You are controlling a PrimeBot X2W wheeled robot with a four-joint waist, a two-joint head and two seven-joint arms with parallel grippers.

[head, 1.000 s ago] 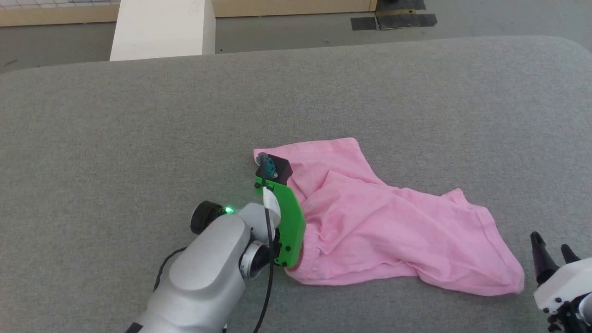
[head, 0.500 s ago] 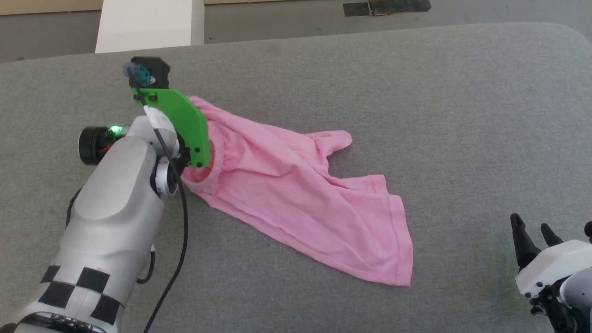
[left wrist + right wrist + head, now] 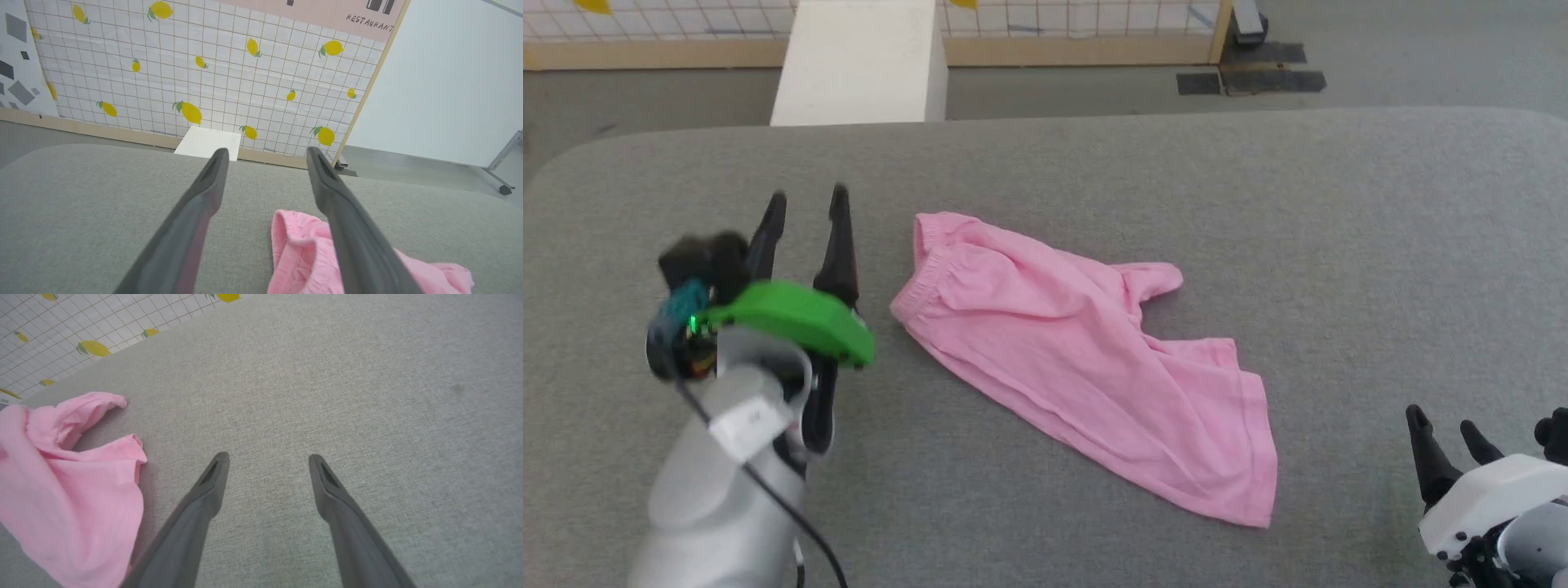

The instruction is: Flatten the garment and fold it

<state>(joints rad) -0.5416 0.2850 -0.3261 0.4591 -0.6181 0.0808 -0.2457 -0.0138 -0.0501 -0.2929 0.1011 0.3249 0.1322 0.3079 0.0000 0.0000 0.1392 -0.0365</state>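
The light pink shorts (image 3: 1078, 351) lie spread and wrinkled across the middle of the grey table (image 3: 1258, 204), gathered waistband at the left end, legs trailing toward the lower right. My left gripper (image 3: 809, 204) stands open just left of the waistband, holding nothing; in its wrist view the waistband (image 3: 294, 245) shows beside the right finger (image 3: 347, 228). My right gripper (image 3: 1445, 425) is open at the lower right, clear of the cloth. In the right wrist view a leg of the shorts (image 3: 69, 482) lies left of the open gripper (image 3: 267, 461).
A white block (image 3: 858, 61) stands beyond the table's far edge. Behind it runs a wall panel with a lemon-printed grid (image 3: 204, 73). Bare grey table surface surrounds the shorts on all sides.
My left gripper has let go of the waistband and drawn back to the left, now open. The shorts have settled flat on the table. The head camera has shifted.
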